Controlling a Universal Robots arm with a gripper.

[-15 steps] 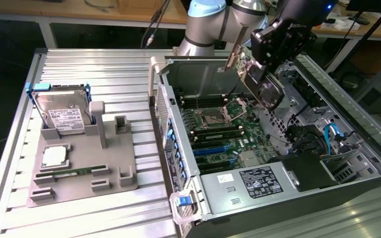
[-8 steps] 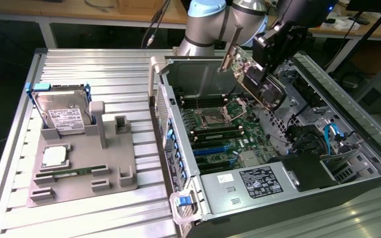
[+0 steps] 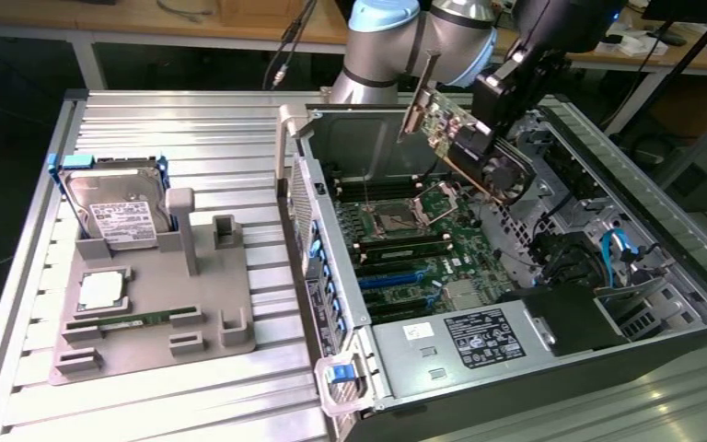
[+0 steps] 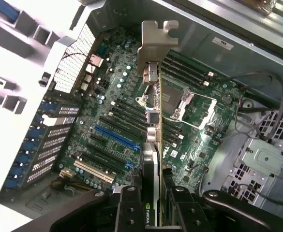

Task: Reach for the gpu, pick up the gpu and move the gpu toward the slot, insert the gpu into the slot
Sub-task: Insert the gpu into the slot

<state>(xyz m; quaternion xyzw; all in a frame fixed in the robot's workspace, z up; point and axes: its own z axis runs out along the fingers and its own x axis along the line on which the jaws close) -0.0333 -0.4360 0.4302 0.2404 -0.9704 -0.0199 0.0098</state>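
Note:
The gpu [image 3: 462, 138], a green card with a dark heatsink and a silver end bracket, hangs tilted in the air above the open computer case. My gripper [image 3: 495, 120] is shut on the gpu, well above the motherboard. In the wrist view the gpu [image 4: 152, 140] is seen edge-on between the black fingers [image 4: 131, 208], its bracket pointing away from the camera. The slot [image 4: 117, 137], a long blue connector, lies on the green motherboard [image 4: 204, 145] below and to one side of the card. In the exterior view the blue slot [image 3: 390, 273] sits lower on the board, apart from the card.
A grey fixture tray [image 3: 157, 304] on the exterior view's left holds a silver hard drive [image 3: 114, 207] and a memory stick [image 3: 133, 320]. The case [image 3: 648, 212] has tall walls, a CPU socket [image 3: 399, 218], black memory connectors, cables and a silver power supply [image 3: 489, 336].

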